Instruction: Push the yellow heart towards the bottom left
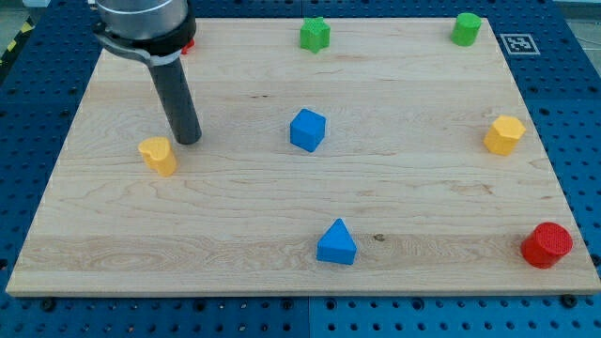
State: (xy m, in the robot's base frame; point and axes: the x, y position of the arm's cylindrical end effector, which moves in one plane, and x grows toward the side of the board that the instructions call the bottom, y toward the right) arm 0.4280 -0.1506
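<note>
The yellow heart (pixel 158 155) lies on the wooden board (pixel 235 225) at the view's left, about mid-height. My tip (pixel 189 139) rests on the board just right of and slightly above the heart, a small gap apart. The dark rod rises from it toward the view's top left.
A blue cube (pixel 307 130) sits at the centre and a blue triangle (pixel 336 243) below it. A green star (pixel 315 35) and green cylinder (pixel 466 29) are at the top. A yellow hexagon (pixel 504 135) and red cylinder (pixel 547 245) are at the right. A red block (pixel 189 43) peeks from behind the arm.
</note>
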